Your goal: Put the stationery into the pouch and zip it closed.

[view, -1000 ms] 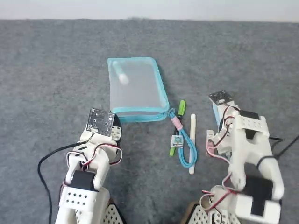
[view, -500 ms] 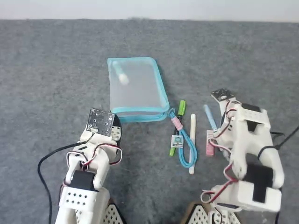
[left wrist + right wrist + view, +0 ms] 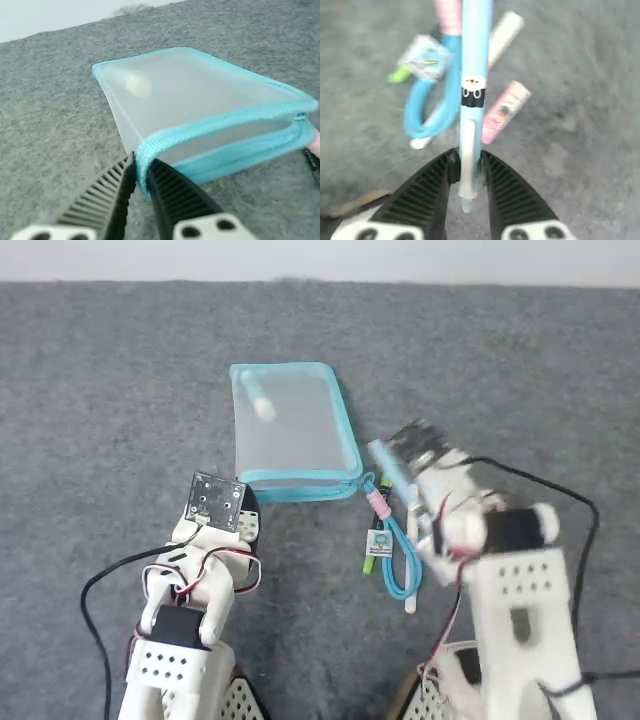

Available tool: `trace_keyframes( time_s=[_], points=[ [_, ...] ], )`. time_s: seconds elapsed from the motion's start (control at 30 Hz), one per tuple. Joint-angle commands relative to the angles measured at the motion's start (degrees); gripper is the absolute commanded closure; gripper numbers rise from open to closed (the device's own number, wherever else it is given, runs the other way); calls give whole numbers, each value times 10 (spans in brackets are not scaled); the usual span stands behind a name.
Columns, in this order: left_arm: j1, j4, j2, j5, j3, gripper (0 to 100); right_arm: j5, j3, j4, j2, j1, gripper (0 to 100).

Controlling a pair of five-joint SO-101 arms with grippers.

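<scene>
The pouch (image 3: 290, 430), translucent with a teal zip border, lies flat on the grey mat (image 3: 120, 390). One small white object (image 3: 262, 405) sits inside it, near the far left corner. My left arm lies low and stretched toward the pouch's near left corner, where my left claw (image 3: 141, 162) is pinched on the teal edge. My right arm is raised over the loose stationery, to the right of the pouch. My right claw (image 3: 468, 157) is clamped on the rear end of a blue pen (image 3: 474, 60). The pen juts straight out from the jaws and, in the high view, slants toward the pouch's near right corner without reaching it. Below the held pen, a green pen (image 3: 380, 510), a white pen (image 3: 412, 540), a pink piece (image 3: 504, 111) and a looped blue cord (image 3: 400, 565) with a tag (image 3: 379, 543) lie on the mat.
</scene>
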Motion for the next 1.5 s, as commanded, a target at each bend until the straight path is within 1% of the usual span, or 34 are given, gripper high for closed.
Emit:
trace_keyframes(
  time_s=[0.0, 0.1, 0.3, 0.4, 0.57, 0.73, 0.87, 0.97, 1.03, 1.13, 1.2, 1.4, 1.47],
  points=[
    [2, -9, -11, 0, -15, 988, 2, -9, 47, -36, -85, 991],
    [1, -8, -11, 0, -15, 988, -1, -9, 51, -18, -115, 991],
    [2, -8, -11, 0, -15, 988, -3, -11, 7, 75, -116, 991],
    [2, -8, -11, 0, -15, 988, -13, -47, -1, 131, -114, 991],
    [2, -8, -11, 0, -15, 988, -69, -149, -1, 226, -116, 991],
    [3, -8, -11, 0, -15, 988, -150, -286, 0, 349, -119, 991],
    [4, -8, -11, 0, -15, 988, -232, -423, 6, 459, -147, 990],
    [4, -8, -11, 0, -15, 988, -289, -536, 32, 541, -180, 988],
    [17, -7, -11, -1, -15, 988, -294, -616, 70, 591, -202, 970],
    [41, -9, -11, -4, -8, 988, -295, -716, 126, 651, -220, 856],
    [46, -9, -11, -4, -7, 988, -295, -744, 127, 666, -219, 798],
    [44, -9, -11, -4, -6, 988, -293, -738, 127, 633, -186, 794],
    [44, -9, -11, -4, -6, 988, -271, -724, 127, 604, -175, 800]
  ],
)
